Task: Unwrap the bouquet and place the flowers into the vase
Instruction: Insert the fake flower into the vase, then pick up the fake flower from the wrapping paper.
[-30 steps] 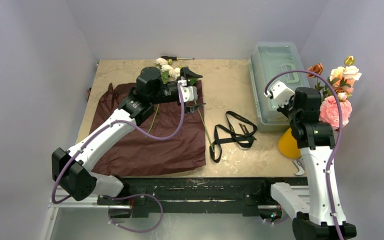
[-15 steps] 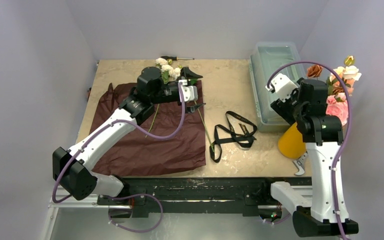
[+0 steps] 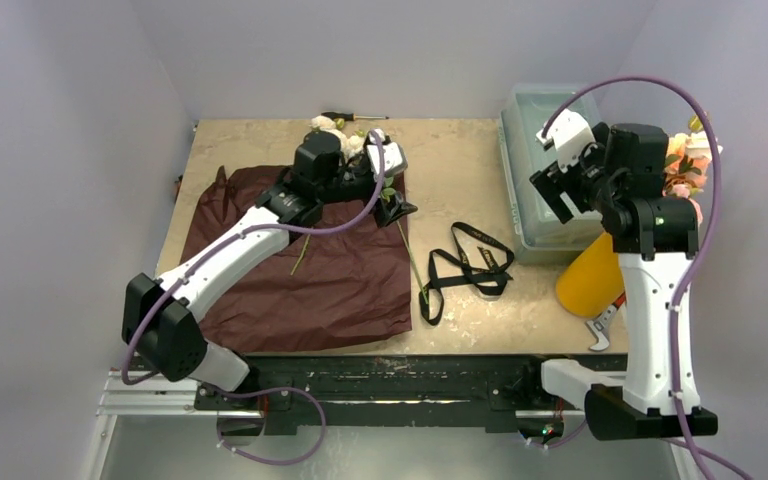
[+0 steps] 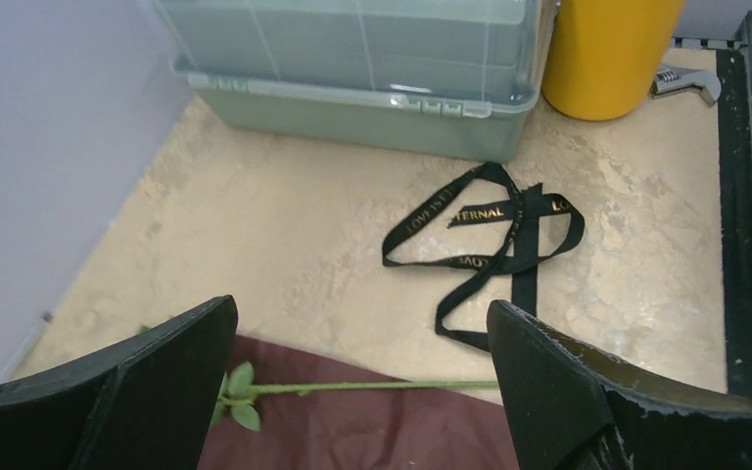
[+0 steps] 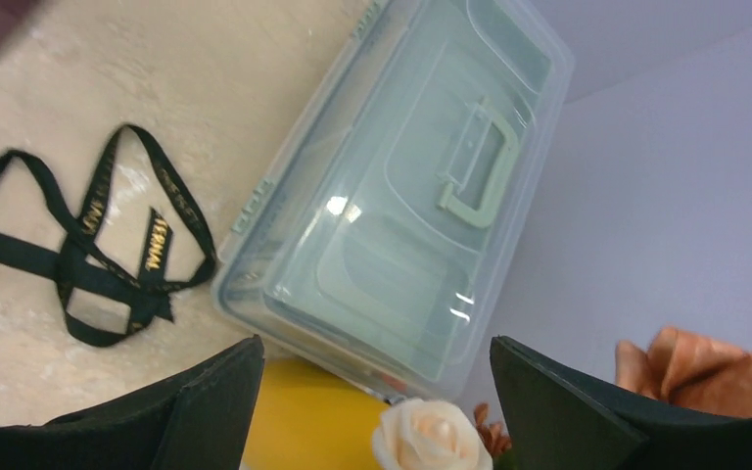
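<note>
The yellow vase [image 3: 588, 280] stands at the right edge and holds pink, cream and peach flowers [image 3: 682, 165], partly hidden behind my right arm. My right gripper [image 3: 565, 185] hangs open over the clear box; a cream rose [image 5: 429, 436] shows below its empty jaws, beside the vase [image 5: 313, 421]. The bouquet is undone: white roses [image 3: 332, 128] lie at the back, by the spread maroon paper [image 3: 300, 275]. My left gripper [image 3: 392, 200] is open over the paper's right edge. One green stem [image 4: 372, 388] lies under my left gripper [image 4: 362, 313], untouched.
A black ribbon [image 3: 470, 265] lies loose mid-table. A clear plastic box with a handle [image 3: 545, 170] sits behind the vase. A screwdriver [image 3: 355, 116] lies at the back edge, a wrench [image 3: 605, 325] at the front right.
My right gripper has opened and risen off the flowers in the vase, swinging back over the box. My left gripper has turned and dipped slightly over the paper's edge.
</note>
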Motion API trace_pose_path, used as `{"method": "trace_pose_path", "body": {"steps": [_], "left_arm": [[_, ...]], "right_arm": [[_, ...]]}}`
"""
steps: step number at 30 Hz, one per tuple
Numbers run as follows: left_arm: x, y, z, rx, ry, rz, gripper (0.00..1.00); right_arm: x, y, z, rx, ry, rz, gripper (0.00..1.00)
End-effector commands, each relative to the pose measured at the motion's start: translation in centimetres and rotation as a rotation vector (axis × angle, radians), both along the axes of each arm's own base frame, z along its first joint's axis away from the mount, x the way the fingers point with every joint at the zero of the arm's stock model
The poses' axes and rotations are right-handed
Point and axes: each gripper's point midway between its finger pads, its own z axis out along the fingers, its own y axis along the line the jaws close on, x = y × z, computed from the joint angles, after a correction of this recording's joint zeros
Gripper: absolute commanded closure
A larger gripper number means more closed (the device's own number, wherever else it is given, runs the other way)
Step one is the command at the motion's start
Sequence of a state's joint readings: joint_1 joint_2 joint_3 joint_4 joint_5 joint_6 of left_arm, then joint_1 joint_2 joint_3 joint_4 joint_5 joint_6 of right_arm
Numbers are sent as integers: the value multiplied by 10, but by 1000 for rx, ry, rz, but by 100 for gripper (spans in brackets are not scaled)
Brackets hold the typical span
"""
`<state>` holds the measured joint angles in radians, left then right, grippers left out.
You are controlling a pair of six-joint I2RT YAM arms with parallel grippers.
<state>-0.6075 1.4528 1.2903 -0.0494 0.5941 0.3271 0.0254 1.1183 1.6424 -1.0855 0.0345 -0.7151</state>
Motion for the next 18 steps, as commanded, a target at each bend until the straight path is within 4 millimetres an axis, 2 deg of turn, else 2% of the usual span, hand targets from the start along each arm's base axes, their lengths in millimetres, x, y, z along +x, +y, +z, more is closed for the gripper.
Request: {"method": "trace_pose_path", "body": {"steps": [1, 3, 8, 14, 18], "left_arm": [[18, 4, -27, -10, 292, 195, 0], [28, 9, -44, -11, 402, 288, 0], [54, 30, -96, -102, 710, 506, 0], [79, 33, -155, -196, 914, 697, 2], [98, 28, -162, -290, 922, 733, 16]], "right_arm": [[22, 32, 24, 174, -63, 59, 7], [31, 50, 31, 211, -74, 92, 2], [50, 87, 32, 249, -74, 158, 2], [64, 101, 41, 294, -87, 182, 2], [62, 103, 38, 297, -76, 188, 2]]}}
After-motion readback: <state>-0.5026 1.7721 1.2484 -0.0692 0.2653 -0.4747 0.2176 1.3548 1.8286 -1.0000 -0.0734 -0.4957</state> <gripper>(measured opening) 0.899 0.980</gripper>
